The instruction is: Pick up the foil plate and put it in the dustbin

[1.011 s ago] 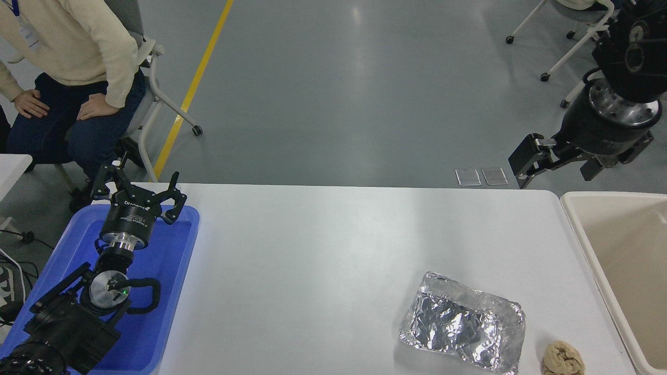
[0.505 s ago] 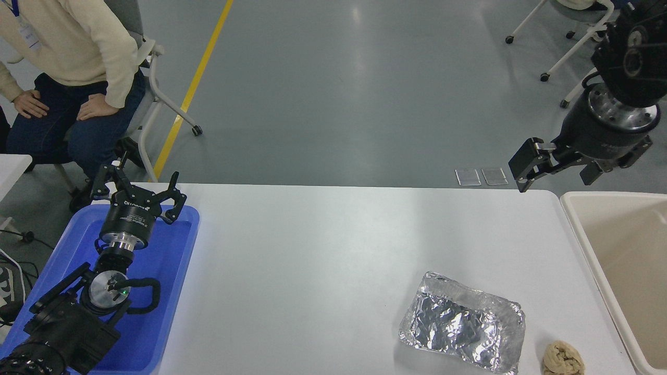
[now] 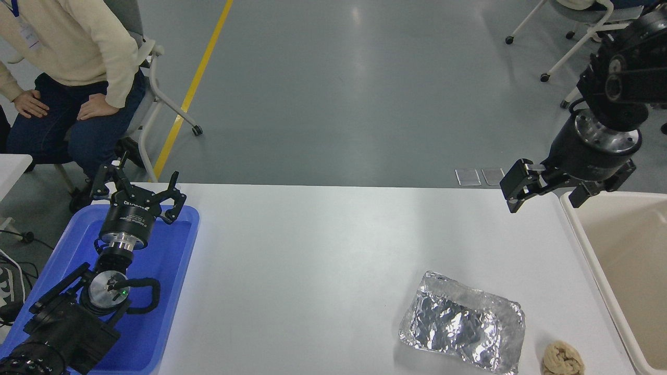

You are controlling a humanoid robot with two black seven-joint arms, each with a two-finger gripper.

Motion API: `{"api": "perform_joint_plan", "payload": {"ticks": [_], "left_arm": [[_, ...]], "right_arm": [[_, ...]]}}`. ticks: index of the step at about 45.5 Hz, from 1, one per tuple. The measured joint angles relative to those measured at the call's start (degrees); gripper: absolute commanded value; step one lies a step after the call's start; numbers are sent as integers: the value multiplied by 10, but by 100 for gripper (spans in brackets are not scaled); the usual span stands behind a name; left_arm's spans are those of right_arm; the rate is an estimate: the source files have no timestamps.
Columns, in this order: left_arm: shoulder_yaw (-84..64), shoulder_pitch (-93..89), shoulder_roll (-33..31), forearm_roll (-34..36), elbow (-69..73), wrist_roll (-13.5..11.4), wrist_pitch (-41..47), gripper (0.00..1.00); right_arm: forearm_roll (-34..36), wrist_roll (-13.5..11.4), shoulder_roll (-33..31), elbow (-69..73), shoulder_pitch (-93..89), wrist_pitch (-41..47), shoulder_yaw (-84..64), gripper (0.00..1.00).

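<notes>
we see the foil plate (image 3: 462, 329) lying flat on the white table (image 3: 323, 260), toward its near right corner, crinkled and shiny with its raised rim up. nothing touches it. just beside it, to the right and nearer us, sits a small tan lumpy ball (image 3: 563, 358). the dustbin (image 3: 583, 245) stands at the table's right edge, its pale rim running down the frame's right side, well apart from the plate. above the table's far right corner, between plate and bin but much farther back, we find the right gripper (image 3: 547, 191) hanging in the air, fingers spread wide and holding nothing. the left gripper (image 3: 136, 191) is parked at the lower left over a blue tray (image 3: 172, 312), fingers splayed and empty too. a person (image 3: 68, 67) sits on a chair beyond the table's far left.
</notes>
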Motion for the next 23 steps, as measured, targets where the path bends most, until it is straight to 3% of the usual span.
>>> {"api": "perform_joint_plan", "payload": {"ticks": [8, 16, 23], "left_arm": [[0, 0, 0, 0, 0, 0, 0, 100], [0, 0, 0, 0, 0, 0, 0, 100], [0, 0, 0, 0, 0, 0, 0, 100]], "right_arm": [[7, 0, -14, -9, -51, 0, 14, 100], [59, -1, -26, -29, -109, 0, 15, 100], [86, -2, -32, -46, -160, -23, 16, 93]]}}
